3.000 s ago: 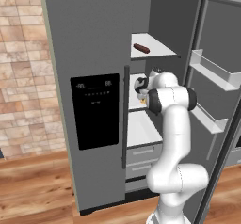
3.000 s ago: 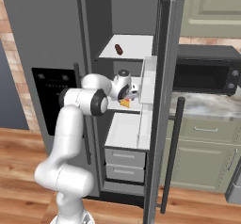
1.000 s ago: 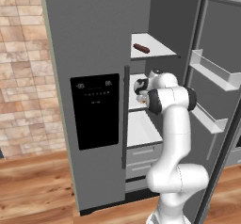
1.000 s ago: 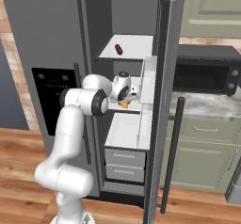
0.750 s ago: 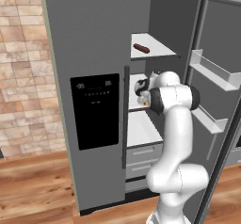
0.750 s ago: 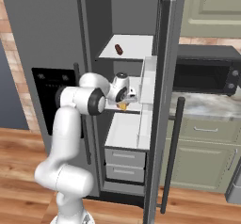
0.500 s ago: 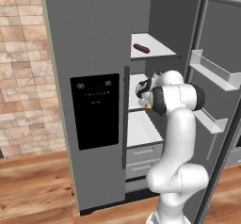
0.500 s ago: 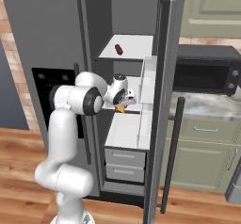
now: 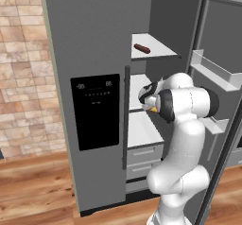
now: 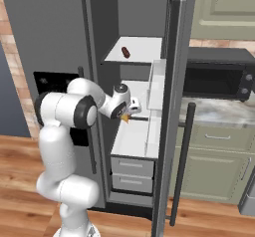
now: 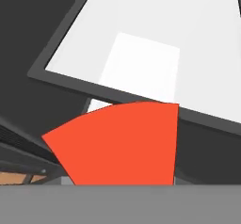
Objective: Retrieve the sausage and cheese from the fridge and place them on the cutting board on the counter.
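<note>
With its jaws partly closed on the cheese (image 11: 122, 143), the gripper (image 10: 130, 112) has drawn back from the fridge (image 9: 90, 39) shelf, leaving the sausage (image 9: 142, 48) for later.

A tan brick wall (image 9: 21, 73) fills the left side of the left base view, above a wooden plank floor (image 9: 33, 186) along the bottom. In the right base view, a black microwave (image 10: 216, 79) sits at right, under pale green upper cabinets (image 10: 224, 9), with green drawers (image 10: 214, 166) below.
</note>
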